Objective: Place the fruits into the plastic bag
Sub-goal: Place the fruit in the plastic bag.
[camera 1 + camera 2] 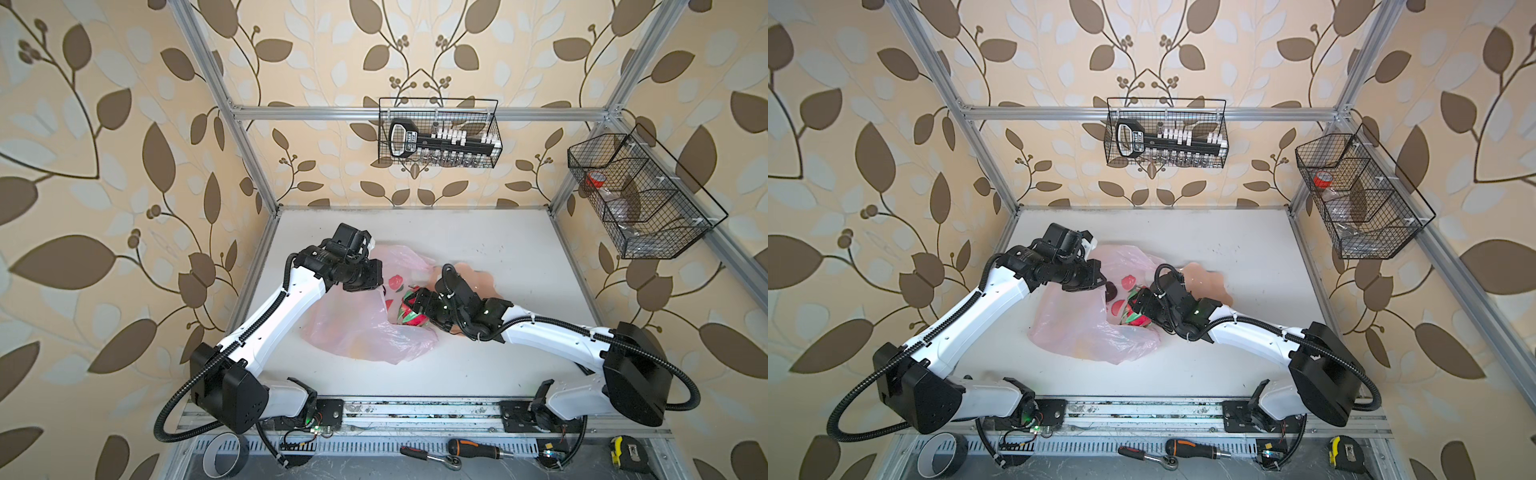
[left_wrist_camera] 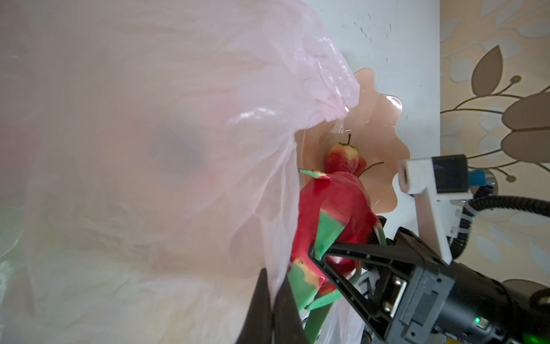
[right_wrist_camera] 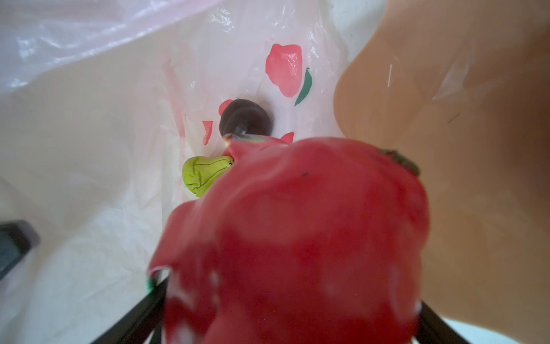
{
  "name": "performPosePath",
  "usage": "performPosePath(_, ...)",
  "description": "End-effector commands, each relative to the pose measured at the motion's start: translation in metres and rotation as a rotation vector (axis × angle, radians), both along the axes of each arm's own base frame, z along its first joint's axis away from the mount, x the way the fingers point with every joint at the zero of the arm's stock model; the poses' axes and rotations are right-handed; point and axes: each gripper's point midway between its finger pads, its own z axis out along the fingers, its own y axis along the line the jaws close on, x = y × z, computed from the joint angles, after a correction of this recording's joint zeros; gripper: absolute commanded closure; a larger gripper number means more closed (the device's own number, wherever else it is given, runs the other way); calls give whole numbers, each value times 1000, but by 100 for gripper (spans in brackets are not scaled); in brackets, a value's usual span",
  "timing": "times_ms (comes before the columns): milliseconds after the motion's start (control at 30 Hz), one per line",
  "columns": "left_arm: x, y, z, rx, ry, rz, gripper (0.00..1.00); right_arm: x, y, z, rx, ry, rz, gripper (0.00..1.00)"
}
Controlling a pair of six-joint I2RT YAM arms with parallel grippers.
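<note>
The right fingers (image 2: pixel 357 248) are spread wide around the dragon fruit (image 2: pixel 333 208), holding it at the mouth of the plastic bag (image 1: pixel 365 332), which lies on the desk (image 1: pixel 498 249) with the left fingers (image 2: pixel 259 309) pinched tight on its rim film. The fruit looks glossy, rigid and light, so likely to slip. Its broad middle, clear of the green scales, seems the safest hold. A strawberry and another small red fruit sit on the plate (image 2: pixel 384 119).
</note>
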Motion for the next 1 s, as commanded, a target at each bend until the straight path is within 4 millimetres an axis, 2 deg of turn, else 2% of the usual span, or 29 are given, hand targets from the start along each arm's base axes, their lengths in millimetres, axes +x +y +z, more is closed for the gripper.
performPosePath(0,-1,-10,16,-43,-27,-25,100,10,18,19,115,-39,-2,41)
performPosePath(133,-3,-8,16,-40,-28,-28,100,17,32,20,177,-43,12,41)
performPosePath(400,-3,-11,20,-44,-34,-46,100,18,74,18,311,-21,53,42)
performPosePath(767,0,-13,18,-38,-36,-59,100,25,125,18,381,4,113,43)
performPosePath(967,2,-10,19,-10,-56,-68,100,19,153,19,421,29,167,42)
